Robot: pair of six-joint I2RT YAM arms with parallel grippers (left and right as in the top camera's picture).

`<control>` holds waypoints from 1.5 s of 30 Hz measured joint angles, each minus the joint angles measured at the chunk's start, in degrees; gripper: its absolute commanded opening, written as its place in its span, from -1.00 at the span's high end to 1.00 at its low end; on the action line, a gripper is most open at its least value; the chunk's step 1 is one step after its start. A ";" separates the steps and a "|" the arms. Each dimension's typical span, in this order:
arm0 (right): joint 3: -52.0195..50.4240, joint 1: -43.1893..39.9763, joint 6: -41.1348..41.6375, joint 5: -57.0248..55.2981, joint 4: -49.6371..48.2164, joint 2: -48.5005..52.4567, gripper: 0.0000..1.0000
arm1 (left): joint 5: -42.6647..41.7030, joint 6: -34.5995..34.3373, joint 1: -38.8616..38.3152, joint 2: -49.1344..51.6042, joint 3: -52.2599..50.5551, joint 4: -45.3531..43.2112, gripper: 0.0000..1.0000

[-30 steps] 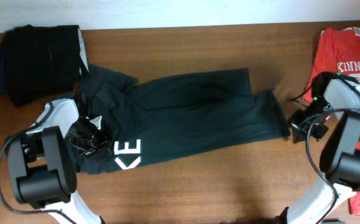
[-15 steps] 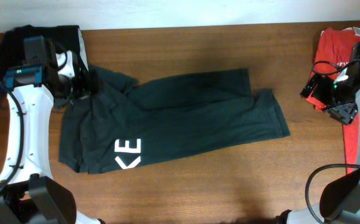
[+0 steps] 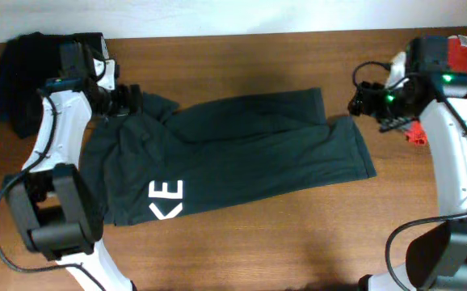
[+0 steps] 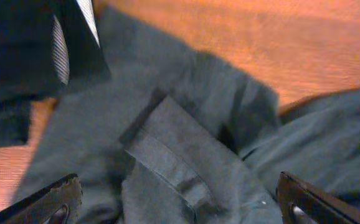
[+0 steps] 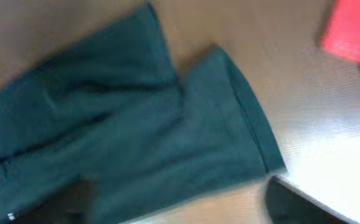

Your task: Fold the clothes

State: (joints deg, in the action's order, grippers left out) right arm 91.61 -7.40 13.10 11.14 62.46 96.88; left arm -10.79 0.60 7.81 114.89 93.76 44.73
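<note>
Dark green trousers (image 3: 250, 153) with white lettering (image 3: 167, 200) lie spread across the wooden table, waist to the left and legs to the right. My left gripper (image 3: 128, 101) hovers open over the waist's far corner. In the left wrist view its fingers (image 4: 55, 202) stand wide apart over a rumpled waistband fold (image 4: 174, 162), and the left gripper (image 4: 180, 208) holds nothing. My right gripper (image 3: 361, 103) hangs open above the far side of the leg ends. The right wrist view is blurred and shows the legs (image 5: 136, 124) below the right gripper (image 5: 186, 205).
A pile of black clothes (image 3: 23, 69) sits at the far left corner, its edge (image 4: 18, 56) close to my left gripper. A red shirt (image 3: 466, 42) lies at the far right, mostly behind my right arm, and the red shirt (image 5: 354, 34) shows beyond the legs.
Both grippers have opened. The left arm has swung from the lettering up to the waist's far corner. The right arm went out to the right, then came in over the leg ends.
</note>
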 measured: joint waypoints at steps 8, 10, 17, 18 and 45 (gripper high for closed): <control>0.33 7.61 -1.01 0.22 -5.97 12.48 0.92 | 0.76 -3.28 -0.09 1.42 0.07 4.70 -0.98; 0.31 7.89 0.48 0.24 -2.73 17.14 0.92 | 0.76 -3.43 -0.09 1.42 0.09 5.84 -0.98; -2.80 7.72 4.28 -5.99 -0.52 20.72 0.92 | 0.76 -3.43 -0.09 1.42 0.11 7.32 -0.98; -4.72 7.61 4.72 -6.62 -1.64 20.72 0.92 | 0.74 -3.45 -0.09 1.42 0.11 7.61 -0.98; -25.14 -10.88 11.04 -7.69 3.74 3.78 0.01 | -5.73 -3.41 -0.63 1.44 1.25 4.52 -0.98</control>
State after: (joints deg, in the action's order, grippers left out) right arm 66.48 -18.28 24.14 3.44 66.19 100.66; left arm -16.51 -2.81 7.18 116.33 95.00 49.25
